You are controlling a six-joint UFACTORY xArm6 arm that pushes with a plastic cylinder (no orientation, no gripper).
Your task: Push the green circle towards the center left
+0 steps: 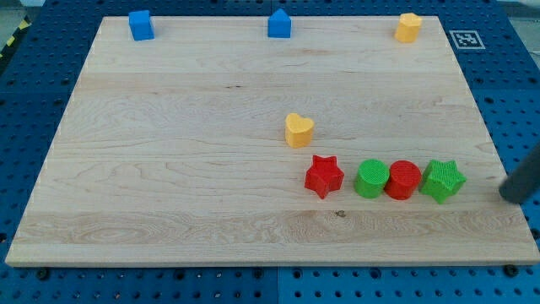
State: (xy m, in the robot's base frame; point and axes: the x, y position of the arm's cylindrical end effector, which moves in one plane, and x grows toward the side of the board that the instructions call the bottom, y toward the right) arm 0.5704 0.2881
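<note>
The green circle [371,179] lies on the wooden board [169,169] at the lower right. It sits in a row: a red star [324,176] to its left, a red circle [403,180] touching its right side, then a green star [442,181]. My tip [509,197] shows at the view's right edge, near the board's right rim. It is to the right of the green star, apart from it, and far from the green circle.
A yellow heart [299,130] lies above the red star. Along the top edge stand a blue block [141,24], a blue house-shaped block [279,24] and a yellow block [408,27]. A blue pegboard [34,101] surrounds the board.
</note>
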